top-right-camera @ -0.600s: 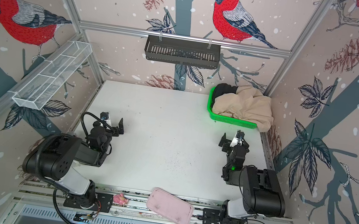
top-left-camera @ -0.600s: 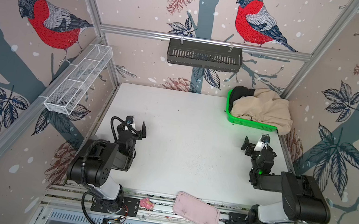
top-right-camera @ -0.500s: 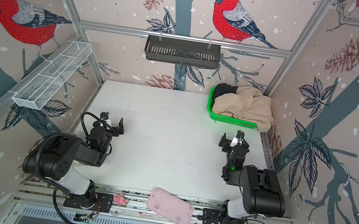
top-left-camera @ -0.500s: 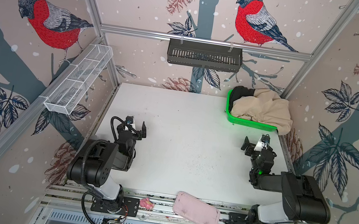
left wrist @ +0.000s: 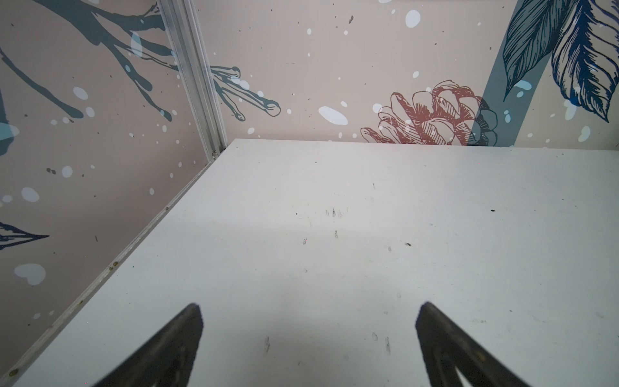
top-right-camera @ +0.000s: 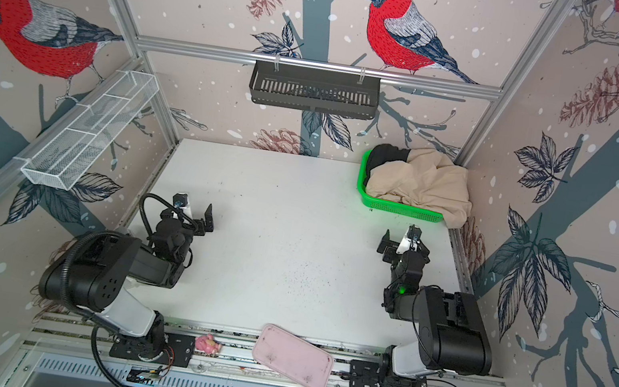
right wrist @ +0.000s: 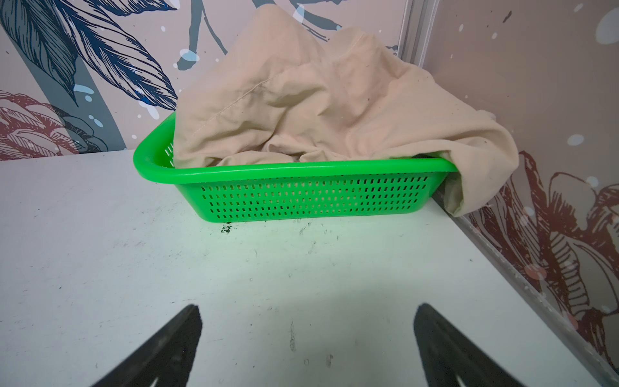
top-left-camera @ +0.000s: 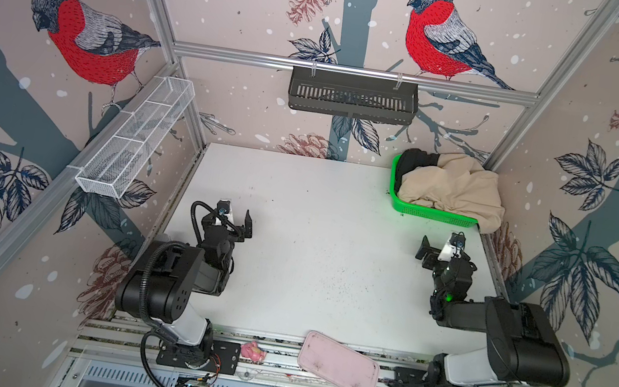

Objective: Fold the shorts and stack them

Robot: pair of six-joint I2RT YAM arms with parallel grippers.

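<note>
Sitting in the far right corner of the surface (top-left-camera: 311, 253): green mesh basket (top-left-camera: 434, 214), both pairs inside, neither folded.

Beige shorts (top-left-camera: 456, 188) are crumpled on top and fill most of the basket. One part spills over the rim at the end nearest the right wall and hangs down to the surface. One stitched seam shows in the right wrist view. I can't make out a waistband or drawstring from any angle.

Black shorts (top-left-camera: 415, 163) are mostly buried. Only a dark bunch shows at the basket's far left end in both top views. The right wrist view doesn't show them at all because the beige cloth blocks them.

Left gripper (top-left-camera: 235, 216) is near the left edge of the surface with its jaws wide apart and nothing between them. Its wrist camera sees only bare surface and the far left corner. The finger bases are cut off by the frame.

Right gripper (top-left-camera: 440, 247) is near the right edge, just short of the basket and not touching it. Its jaws are spread wide and hold nothing.

Pink tray (top-left-camera: 339, 365) lies tilted across the near edge, partly on the rail. Beside it is a small pink lump (top-left-camera: 252, 352), too small to identify.
</note>
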